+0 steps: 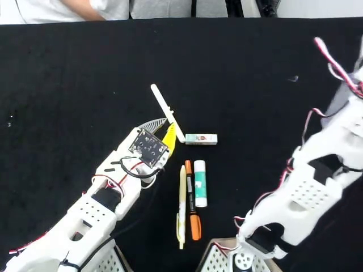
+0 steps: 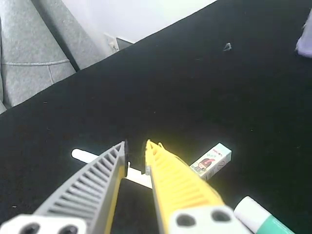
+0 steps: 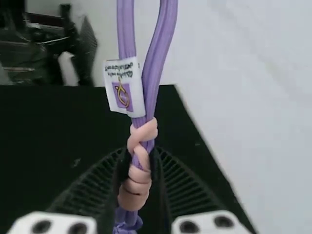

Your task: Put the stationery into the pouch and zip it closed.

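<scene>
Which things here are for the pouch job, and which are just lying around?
For the job: white pen, eraser box, yellow pen, orange pen, glue stick, purple strap in the right gripper.
Just lying about: small scrap on the table.

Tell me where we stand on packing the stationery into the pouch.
Done: nothing packed yet; the eraser, glue stick, orange marker and yellow pen lie on the table. In hand: the left gripper is at the white pen, which also lies there, and the right gripper is shut on a purple loop. Left: all five items in, then the zip.
</scene>
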Controlling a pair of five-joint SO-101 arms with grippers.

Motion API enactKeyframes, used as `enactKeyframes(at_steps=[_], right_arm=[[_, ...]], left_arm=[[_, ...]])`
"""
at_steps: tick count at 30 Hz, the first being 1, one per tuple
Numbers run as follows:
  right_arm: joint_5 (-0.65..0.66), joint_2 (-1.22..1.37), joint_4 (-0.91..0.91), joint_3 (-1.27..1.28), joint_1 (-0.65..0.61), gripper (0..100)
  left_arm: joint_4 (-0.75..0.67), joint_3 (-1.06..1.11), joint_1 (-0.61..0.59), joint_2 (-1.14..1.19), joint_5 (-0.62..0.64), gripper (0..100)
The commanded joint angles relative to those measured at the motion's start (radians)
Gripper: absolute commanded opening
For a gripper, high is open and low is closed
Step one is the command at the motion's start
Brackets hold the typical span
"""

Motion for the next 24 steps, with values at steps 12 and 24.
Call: enactKeyframes(at_steps=[12,24], right_arm=[[-0.196,-0.111,0.066,0.033,-0.127,1.1],[-0.258,-0.49,0.061,0.636,-0.427,1.1]], left_arm=[[-0.003,-0.015,-0.073,-0.028,-0.009,8],[-0.126,0.027,-0.101,-0.028,-0.008,8]])
